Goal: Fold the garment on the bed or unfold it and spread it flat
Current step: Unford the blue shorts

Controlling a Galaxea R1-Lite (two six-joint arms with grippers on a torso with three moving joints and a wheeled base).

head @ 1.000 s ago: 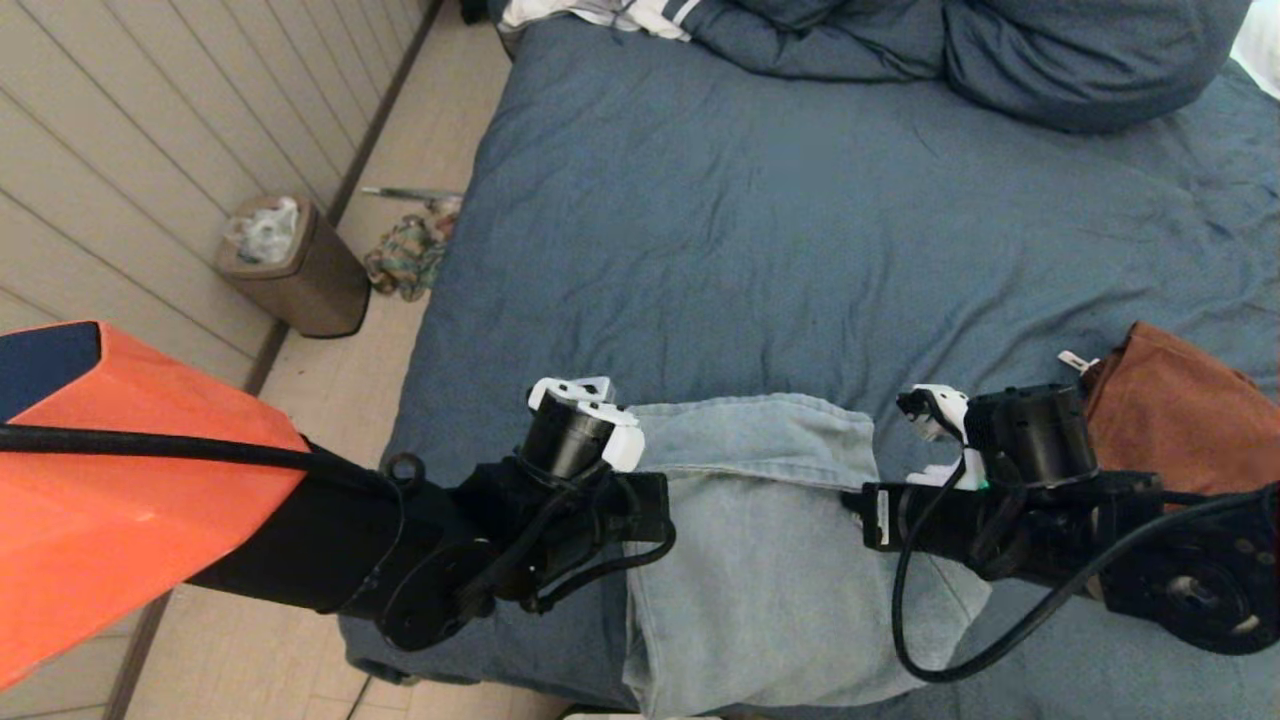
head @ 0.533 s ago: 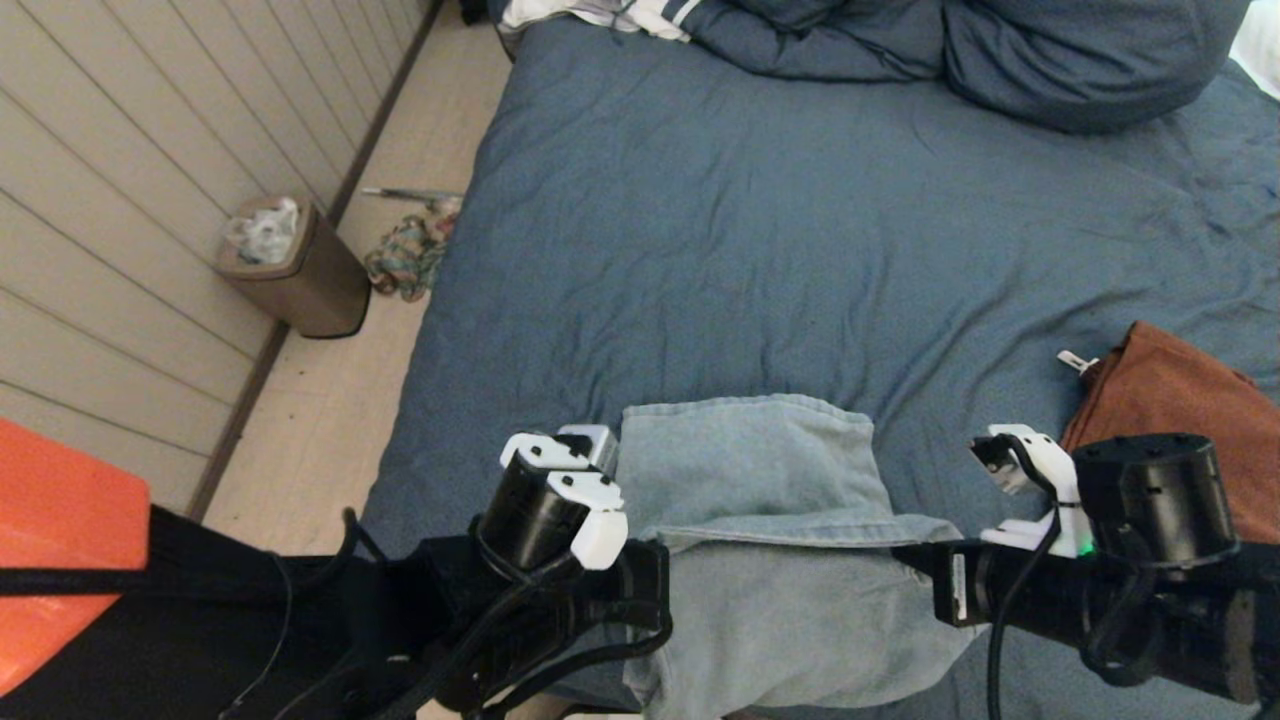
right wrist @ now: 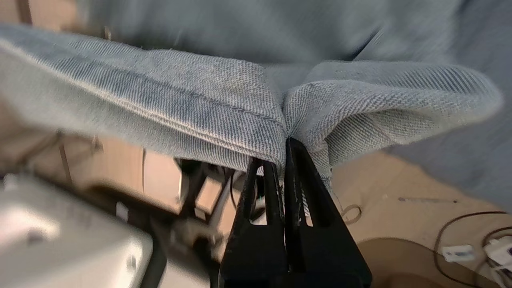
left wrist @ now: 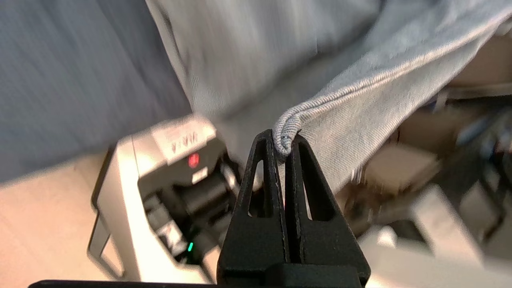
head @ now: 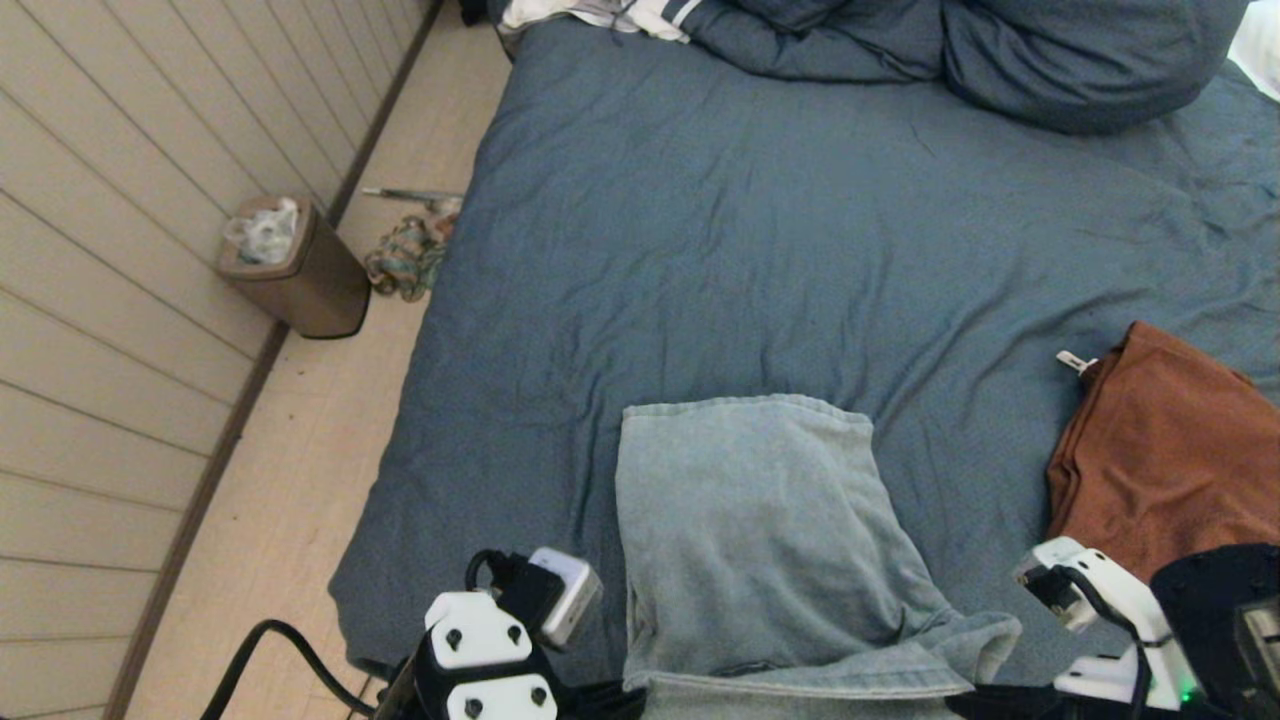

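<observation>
Gripping the near hem of the pale denim garment [head: 765, 540], both grippers sit at the very near edge of the bed [head: 780, 250], low in the head view. The left gripper [left wrist: 283, 140] has its black fingers [left wrist: 262, 176] pressed together on a rolled corner of the hem, and the cloth runs away from that pinch in a taut stitched edge. The right gripper [right wrist: 285, 154] is likewise clamped on the hem, where the fabric bunches into two puffed folds on either side of the fingertips. In the head view only the white wrist housings show, the left one just left of the garment's near corner and the right one near the right corner, so the pinch points themselves are probably hidden below the frame. Between the two, the near hem is lifted and curled over, while the rest of the garment lies on the slate-blue cover as a tapering panel, its far edge square and flat, close to the bed's near left side. To the right of it, apart from it, lies a folded rust-brown cloth [head: 1165, 450]. Farther off the cover is wrinkled, with bunched blue bedding [head: 1000, 55] at the far end. On the floor to the left stands a brown waste bin [head: 295, 270] against the panelled wall.
</observation>
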